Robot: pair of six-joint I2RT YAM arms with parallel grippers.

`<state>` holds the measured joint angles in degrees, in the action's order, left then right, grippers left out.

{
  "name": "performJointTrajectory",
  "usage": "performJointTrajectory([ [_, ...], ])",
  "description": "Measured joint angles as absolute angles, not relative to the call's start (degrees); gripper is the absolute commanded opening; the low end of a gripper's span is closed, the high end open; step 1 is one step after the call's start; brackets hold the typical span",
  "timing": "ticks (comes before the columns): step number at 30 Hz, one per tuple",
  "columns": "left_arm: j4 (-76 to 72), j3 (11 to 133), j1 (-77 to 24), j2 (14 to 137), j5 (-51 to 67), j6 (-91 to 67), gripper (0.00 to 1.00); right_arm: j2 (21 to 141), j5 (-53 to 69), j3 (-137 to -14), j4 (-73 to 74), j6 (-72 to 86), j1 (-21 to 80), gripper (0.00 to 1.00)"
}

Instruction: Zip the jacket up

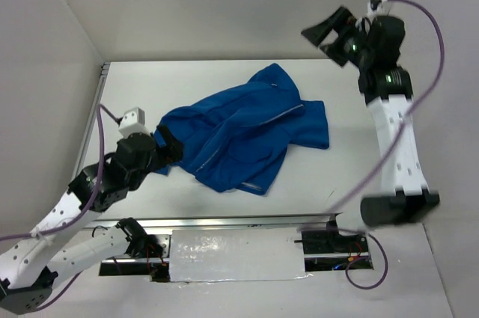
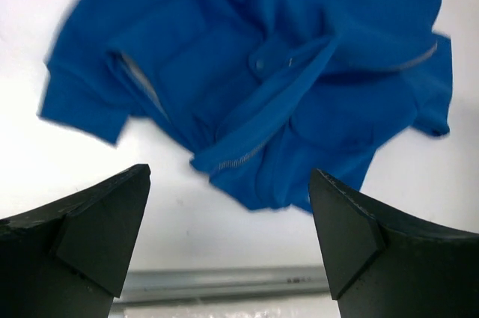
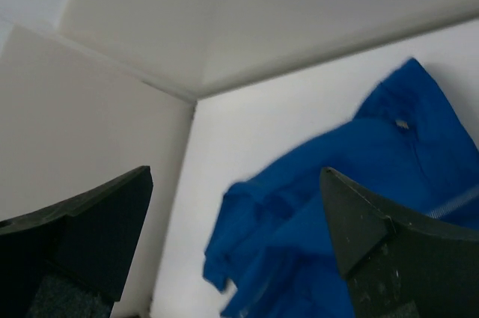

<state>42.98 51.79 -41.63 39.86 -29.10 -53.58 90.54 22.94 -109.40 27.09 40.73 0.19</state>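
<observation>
The royal-blue jacket (image 1: 239, 135) lies crumpled and partly folded on the white table, with a pale zipper line (image 1: 288, 114) showing. In the left wrist view the jacket (image 2: 284, 71) fills the upper part, with a short stretch of zipper teeth (image 2: 239, 157) and a snap flap. My left gripper (image 1: 168, 147) is open and empty at the jacket's left edge; its jaws (image 2: 228, 236) stand wide apart above bare table. My right gripper (image 1: 329, 34) is open and empty, raised high at the back right, away from the jacket (image 3: 352, 206).
A metal rail (image 1: 224, 222) runs along the table's near edge and another down the left edge (image 1: 90, 131). White walls enclose the back and both sides. A pale plate (image 1: 232, 254) sits between the arm bases.
</observation>
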Motion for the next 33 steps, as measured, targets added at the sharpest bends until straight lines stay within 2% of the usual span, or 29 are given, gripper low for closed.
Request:
performJointTrajectory([
  [4, 46.2, 63.5, -41.5, 48.6, -36.1, -49.4, 0.99, 66.8, 17.6, -89.7, 29.4, 33.9, 3.7, 1.00],
  [8, 48.5, 70.0, -38.3, 52.5, -42.1, -46.0, 0.99, 50.0, 15.0, -78.3, 32.3, 30.0, 4.2, 1.00],
  [12, 47.0, 71.9, -25.1, 52.2, -42.3, -40.2, 0.99, 38.7, 8.6, -69.1, 35.7, 27.3, 7.1, 1.00],
  [15, 46.0, 72.7, -14.4, 51.6, -39.7, -36.9, 0.99, 33.0, 3.3, -65.8, 40.1, 25.8, 13.1, 1.00],
  [17, 45.3, 72.8, -12.1, 50.6, -38.7, -35.8, 0.99, 30.0, -0.9, -65.7, 42.5, 25.2, 16.7, 1.00],
  [21, 42.8, 69.3, -11.7, 44.9, -38.0, -34.4, 0.99, 24.8, -7.8, -66.6, 47.2, 24.2, 20.9, 1.00],
  [26, 40.1, 60.1, -11.7, 35.2, -37.1, -33.7, 0.99, 23.7, -13.3, -68.2, 51.1, 23.1, 21.4, 1.00],
  [33, 38.6, 55.9, -12.6, 33.0, -36.8, -32.7, 0.99, 23.7, -15.3, -68.1, 52.4, 23.0, 21.4, 1.00],
])
